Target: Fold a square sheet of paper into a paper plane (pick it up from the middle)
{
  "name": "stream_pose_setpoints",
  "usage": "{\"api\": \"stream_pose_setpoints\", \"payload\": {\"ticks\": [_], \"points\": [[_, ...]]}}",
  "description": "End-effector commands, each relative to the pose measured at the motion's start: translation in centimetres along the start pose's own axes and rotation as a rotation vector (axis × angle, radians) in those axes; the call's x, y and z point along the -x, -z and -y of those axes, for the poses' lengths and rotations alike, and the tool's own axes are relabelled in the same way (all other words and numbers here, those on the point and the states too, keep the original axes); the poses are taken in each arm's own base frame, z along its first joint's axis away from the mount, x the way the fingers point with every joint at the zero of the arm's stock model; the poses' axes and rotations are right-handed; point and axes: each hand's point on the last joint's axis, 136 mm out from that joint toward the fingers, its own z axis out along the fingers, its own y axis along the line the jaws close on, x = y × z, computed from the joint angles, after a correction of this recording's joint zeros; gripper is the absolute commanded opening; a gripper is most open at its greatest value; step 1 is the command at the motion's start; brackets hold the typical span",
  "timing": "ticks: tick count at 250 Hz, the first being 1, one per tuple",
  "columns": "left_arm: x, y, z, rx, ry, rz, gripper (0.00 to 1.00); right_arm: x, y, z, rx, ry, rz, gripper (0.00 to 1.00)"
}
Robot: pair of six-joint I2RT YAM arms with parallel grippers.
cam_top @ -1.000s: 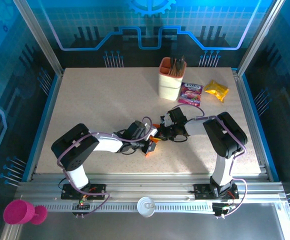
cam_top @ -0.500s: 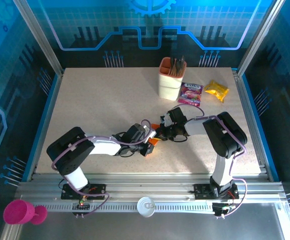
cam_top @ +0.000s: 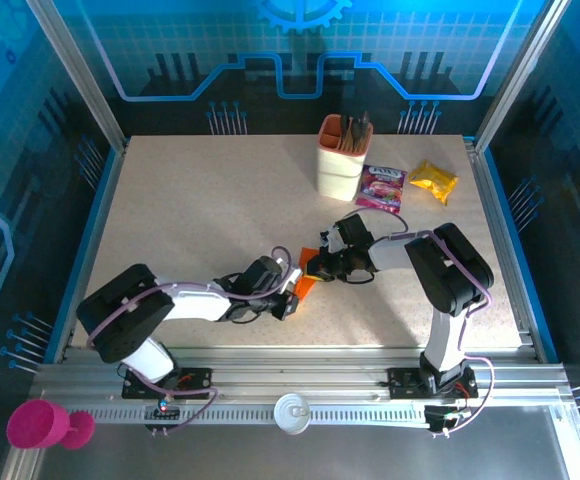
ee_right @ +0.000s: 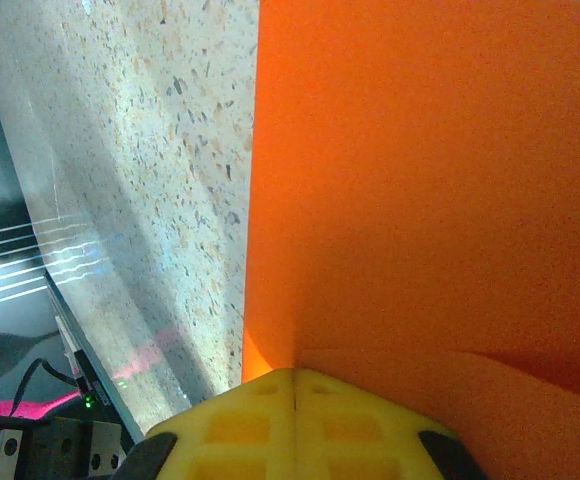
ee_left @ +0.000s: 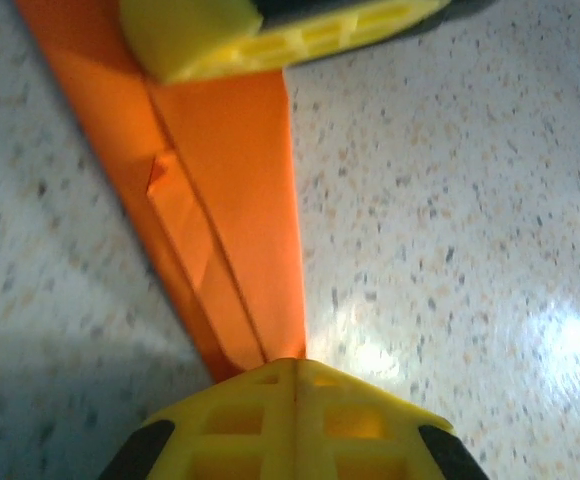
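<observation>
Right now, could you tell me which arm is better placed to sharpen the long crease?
Probably left: the left tool pinches the paper plane at its tip, in line with that crease, while the right tool anchors the far end.

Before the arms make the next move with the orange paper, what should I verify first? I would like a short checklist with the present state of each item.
1. Left end effector shut on the narrow end of the folded orange paper: ok.
2. Right end effector shut on the paper's other end: ok.
3. Layered creases run along the paper: ok.
4. Cup, pink snack packet and yellow snack packet sit apart from the paper, at the far side of the table: ok.
5. Paper free of tears where it is clamped: cannot tell.
</observation>
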Motion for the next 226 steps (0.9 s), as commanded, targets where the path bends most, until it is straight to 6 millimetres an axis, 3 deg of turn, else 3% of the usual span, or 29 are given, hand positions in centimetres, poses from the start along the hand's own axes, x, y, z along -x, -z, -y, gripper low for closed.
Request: {"api": "stream_pose_setpoints", "payload": {"ticks": [1,40,80,151,226], "points": [[-0.6,1.6,1.1,-0.032,0.033,-0.017,0.00,-6.6,-1.2,11.7,-0.405,-0.207,-0.134,0.00],[2.4,2.6,4.0,-0.126,-0.022,0.024,0.00,-6.7,-1.2,11.9,-0.411,-0.210,-0.137,0.00],[3.5,1.2,5.5,-0.190,-0.052,-0.007,0.00,-6.7,-1.4,12.1,-0.412,-0.211,-0.140,0.00],[2.7,-1.7,3.9,-0.146,-0.064,-0.078,0.00,-6.8,-1.4,12.2,-0.415,-0.216,-0.144,0.00],[0.3,-1.5,1.7,-0.077,-0.017,-0.110,0.00,-7.0,-1.5,12.7,-0.428,-0.220,-0.148,0.00]]}}
